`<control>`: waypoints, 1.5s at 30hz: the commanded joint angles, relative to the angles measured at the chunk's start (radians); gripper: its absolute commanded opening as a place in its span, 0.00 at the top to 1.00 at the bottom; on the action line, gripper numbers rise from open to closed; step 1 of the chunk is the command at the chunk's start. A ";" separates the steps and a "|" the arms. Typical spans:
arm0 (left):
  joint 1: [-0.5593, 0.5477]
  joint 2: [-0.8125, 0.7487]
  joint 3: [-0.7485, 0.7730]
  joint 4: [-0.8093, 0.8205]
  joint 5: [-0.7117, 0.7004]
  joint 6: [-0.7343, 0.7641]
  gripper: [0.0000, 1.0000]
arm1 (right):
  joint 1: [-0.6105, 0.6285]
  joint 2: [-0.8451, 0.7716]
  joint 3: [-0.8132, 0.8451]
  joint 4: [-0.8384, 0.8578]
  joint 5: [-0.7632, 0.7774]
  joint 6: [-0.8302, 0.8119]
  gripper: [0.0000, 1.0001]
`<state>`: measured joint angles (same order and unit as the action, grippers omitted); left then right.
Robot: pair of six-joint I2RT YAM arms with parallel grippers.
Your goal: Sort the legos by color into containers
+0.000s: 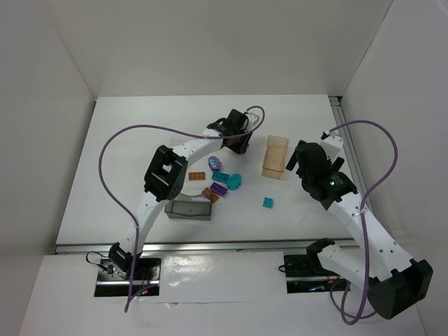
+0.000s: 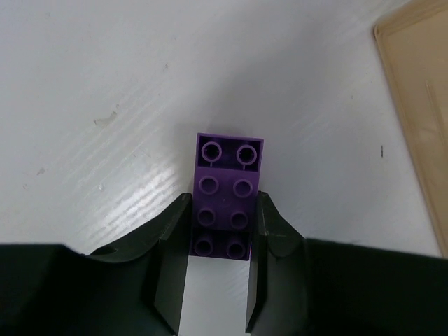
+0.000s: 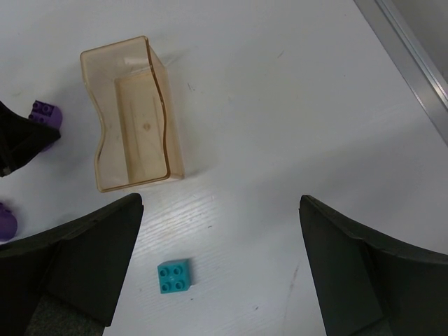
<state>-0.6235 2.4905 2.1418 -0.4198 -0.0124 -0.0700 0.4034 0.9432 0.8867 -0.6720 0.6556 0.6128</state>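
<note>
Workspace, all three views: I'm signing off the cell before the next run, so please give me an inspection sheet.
Surface: white table, faint scuffs in the left wrist view.
Job's things: amber tray empty; smoky tray, contents unclear; purple, teal and orange bricks clustered between them; teal brick lying apart. Third tray partly hidden under the left arm.
Clutter: nothing seen.
Grippers: left gripper shut on purple brick; right gripper open to the right of the amber tray.
Cables: purple cables looping off each arm.
Surroundings: white walls; metal rail along the table's right edge.
</note>
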 commanded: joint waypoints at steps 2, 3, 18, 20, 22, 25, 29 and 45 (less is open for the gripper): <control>-0.002 -0.154 -0.052 0.009 0.064 -0.068 0.87 | -0.002 -0.027 0.069 -0.041 0.036 -0.002 0.00; -0.002 -0.200 -0.071 0.009 0.084 -0.082 0.87 | -0.002 -0.027 0.084 -0.050 0.048 -0.002 0.00; -0.073 -0.190 -0.022 0.107 0.347 -0.375 0.89 | -0.011 -0.078 0.129 -0.078 0.072 -0.035 0.00; -0.073 -0.153 0.016 0.107 0.347 -0.375 0.88 | -0.011 -0.089 0.129 -0.087 0.072 -0.035 0.00; -0.082 -0.133 0.052 0.098 0.356 -0.389 0.85 | -0.011 -0.089 0.129 -0.096 0.072 -0.035 0.00; -0.093 -0.110 0.076 0.098 0.356 -0.399 0.74 | -0.011 -0.098 0.129 -0.097 0.072 -0.035 0.00; -0.102 -0.101 0.099 0.098 0.356 -0.410 0.44 | -0.011 -0.098 0.129 -0.097 0.061 -0.035 0.00; 0.049 -0.432 -0.324 -0.062 -0.138 -0.608 0.10 | -0.011 -0.107 0.092 -0.078 0.029 -0.035 0.00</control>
<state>-0.6868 2.1300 1.8984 -0.4156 -0.0528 -0.5598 0.3985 0.8604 0.9703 -0.7544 0.6876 0.5823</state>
